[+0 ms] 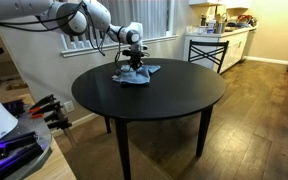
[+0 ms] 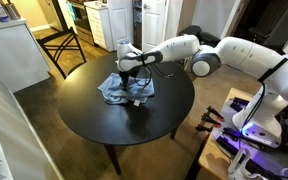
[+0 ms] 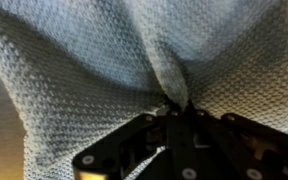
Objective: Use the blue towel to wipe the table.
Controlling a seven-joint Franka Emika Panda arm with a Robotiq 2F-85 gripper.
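Observation:
The blue towel [image 1: 136, 74] lies rumpled on the far part of the round black table [image 1: 154, 98]. It also shows in the exterior view from the opposite side [image 2: 122, 89], on the table [image 2: 114, 118]. My gripper [image 1: 133, 64] points down onto the towel [image 3: 104, 70] and is shut on a pinched fold of it. In the wrist view the knitted cloth fills the frame, with the fold gathered between the black fingers [image 3: 176, 104]. The gripper [image 2: 136, 84] pulls the towel along by the fold.
A black metal-framed chair [image 1: 206, 50] stands behind the table; it also shows in the exterior view from the opposite side [image 2: 66, 48]. White cabinets [image 1: 234, 45] and a white counter [image 2: 14, 55] stand nearby. A cart with tools [image 1: 24, 125] is beside the table.

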